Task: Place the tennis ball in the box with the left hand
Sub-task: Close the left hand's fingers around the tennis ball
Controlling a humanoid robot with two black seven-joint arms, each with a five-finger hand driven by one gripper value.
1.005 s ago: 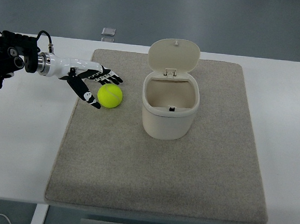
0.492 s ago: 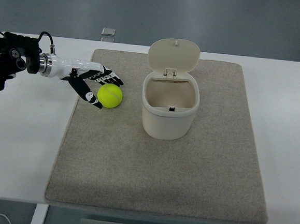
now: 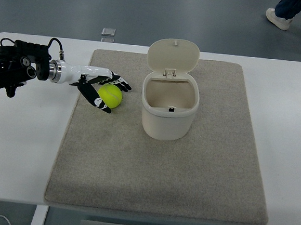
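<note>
The robot's black-and-white left hand [image 3: 101,86] cupped its fingers around the yellow-green fuzzy tennis ball [image 3: 111,95] on the beige felt mat [image 3: 156,170], near the open cream plastic box [image 3: 169,108].

Yellow-green tennis ball [image 3: 110,95] left of open box [image 3: 169,111].

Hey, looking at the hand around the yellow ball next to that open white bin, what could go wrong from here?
1. The left hand only cups the yellow-green tennis ball, fingers on its far side and thumb on its near side; a loose hold might let it roll across the beige mat.
2. The cream lidded bin stands close to the ball's right; a low carry could knock its wall.
3. The upright lid might be bumped shut.
</note>
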